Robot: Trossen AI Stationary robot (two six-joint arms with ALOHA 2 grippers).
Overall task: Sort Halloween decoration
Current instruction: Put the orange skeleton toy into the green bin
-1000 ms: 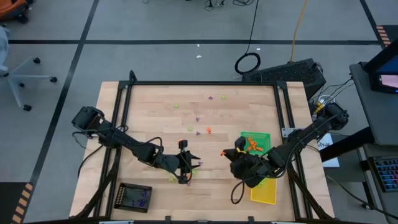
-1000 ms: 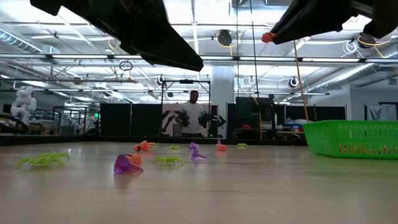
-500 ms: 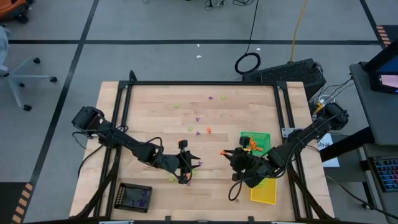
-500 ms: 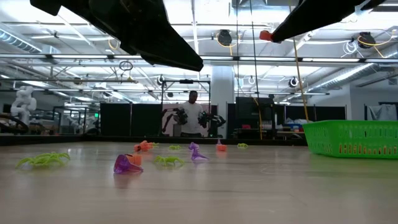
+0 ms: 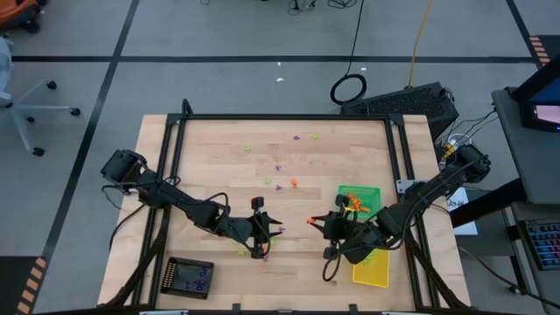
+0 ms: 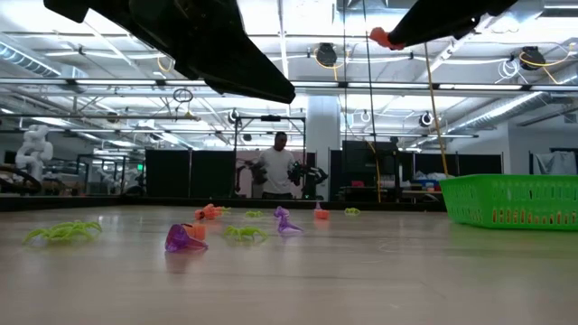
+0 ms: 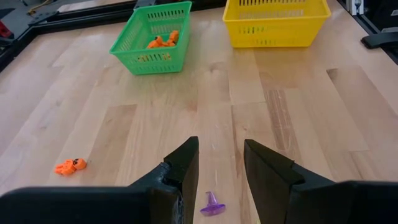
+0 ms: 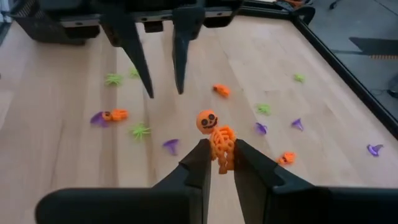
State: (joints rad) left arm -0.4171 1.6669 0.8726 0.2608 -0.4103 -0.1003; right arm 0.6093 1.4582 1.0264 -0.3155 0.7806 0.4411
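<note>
High view: left gripper (image 5: pixel 262 236) sits low over the near-middle of the wooden table (image 5: pixel 210 157), fingers spread apart w/ nothing between them. Left wrist view confirms: both dark fingers (image 7: pixel 183 163) stand parted over bare wood, a purple trinket (image 7: pixel 212 204) lying on the table just below the gap, not touched. An orange trinket (image 7: pixel 69 166) lies well off to one side of it.

Right gripper (image 5: pixel 317 220) hangs right of centre, just left of the green tray (image 5: pixel 374 191), and is clamped on an orange skeleton figure (image 8: pixel 219 142) w/ a pumpkin head; body pinched between the fingertips, head poking out past them. Low view shows same piece as an orange blob (image 6: pixel 381 37) at the gripper tip, well above the table.

Green tray already has several orange pieces (image 7: pixel 162 41) inside. Yellow tray (image 5: pixel 371 269) sits near edge of table, just near of the green one, partly under the right arm. Black tray (image 5: pixel 190 276) at near-left corner.

Rest of the decoration is still loose on the table: lime green spiders (image 8: pixel 140 131), purple bits (image 8: pixel 170 145), more orange ones (image 8: pixel 221 91), scattered mid-table & toward the far side. Low view: green spider (image 6: pixel 63 231) at left, purple piece (image 6: pixel 185 238) nearer centre.

Person (image 6: pixel 276 168) stands in the room beyond the table.
</note>
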